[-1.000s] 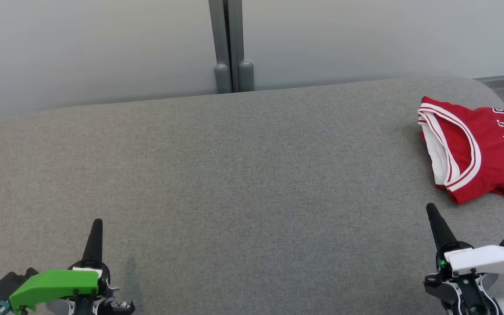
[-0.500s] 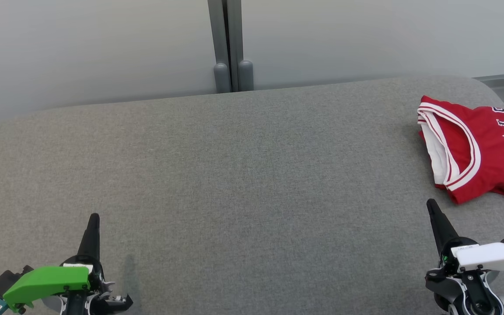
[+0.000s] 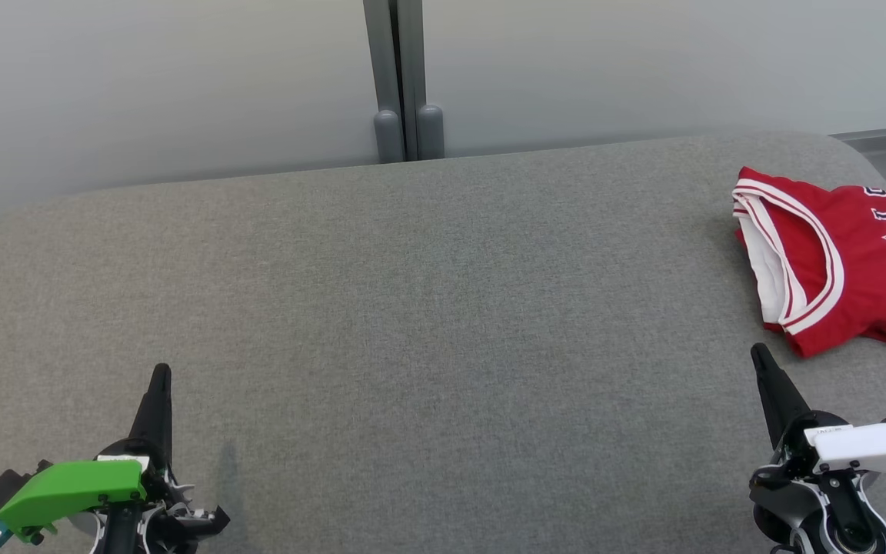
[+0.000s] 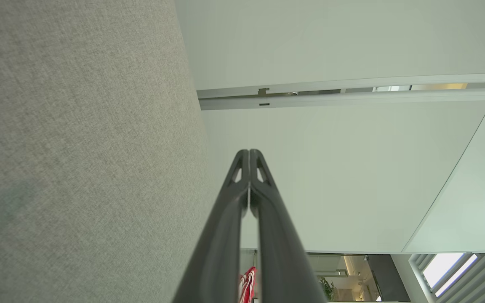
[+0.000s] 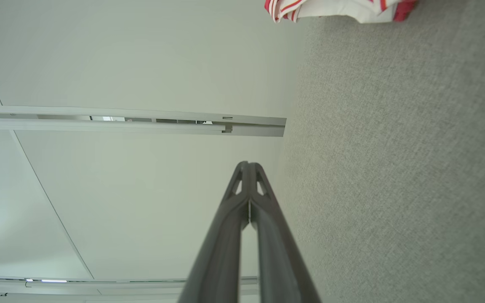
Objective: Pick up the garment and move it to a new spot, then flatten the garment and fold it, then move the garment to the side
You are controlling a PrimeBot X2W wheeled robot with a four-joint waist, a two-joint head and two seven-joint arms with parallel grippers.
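Head view: we see the garment (image 3: 851, 261) folded on the table's (image 3: 443, 308) far right, the right gripper (image 3: 757, 352) over its near right, the left gripper (image 3: 159, 373) over its near left. Wrist views: both claws are closed and empty (fingers touching). We judge the set-aside step done; the next move only calls for keeping clear.

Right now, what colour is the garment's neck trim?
White with red stripes, on the red garment; clearest in the head view.

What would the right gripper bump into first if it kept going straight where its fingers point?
Probably the pale wall behind the table. The right gripper, fingers shut, aims just left of the red jersey, over bare table; depth is unclear.
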